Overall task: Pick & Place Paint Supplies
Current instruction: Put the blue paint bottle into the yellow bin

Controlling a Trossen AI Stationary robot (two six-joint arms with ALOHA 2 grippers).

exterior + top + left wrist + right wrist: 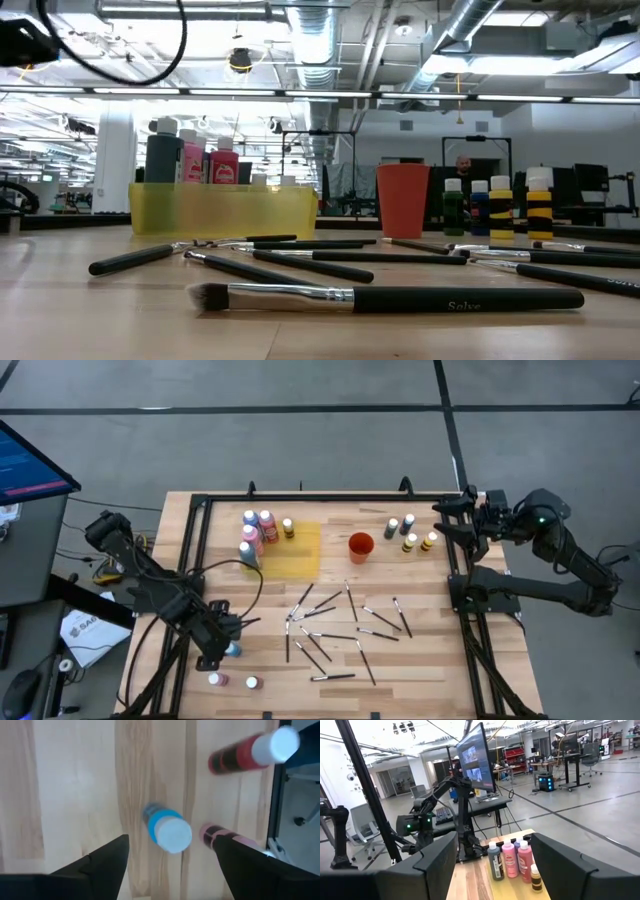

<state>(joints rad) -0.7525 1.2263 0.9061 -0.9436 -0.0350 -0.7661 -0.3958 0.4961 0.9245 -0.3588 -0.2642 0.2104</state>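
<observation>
Counting stock, we find pale-capped paint bottles [258, 528] gathered; thin dark brushes [330, 625] scattered on the wooden counter [420, 660]; left end effector [228, 643] spread over a blue-labelled bottle [167, 827]; right end effector [452, 520] spread, idle.

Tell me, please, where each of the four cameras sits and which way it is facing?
High view: above the table, looking straight down; both arms show, left gripper over a blue bottle.
Low view: at tabletop height, looking level across brushes to the orange cup; no gripper shows.
Left wrist: looks down between open fingers at the blue bottle.
Right wrist: looks across the table past open fingers.
Shared: high and left wrist both show the blue bottle.
</observation>
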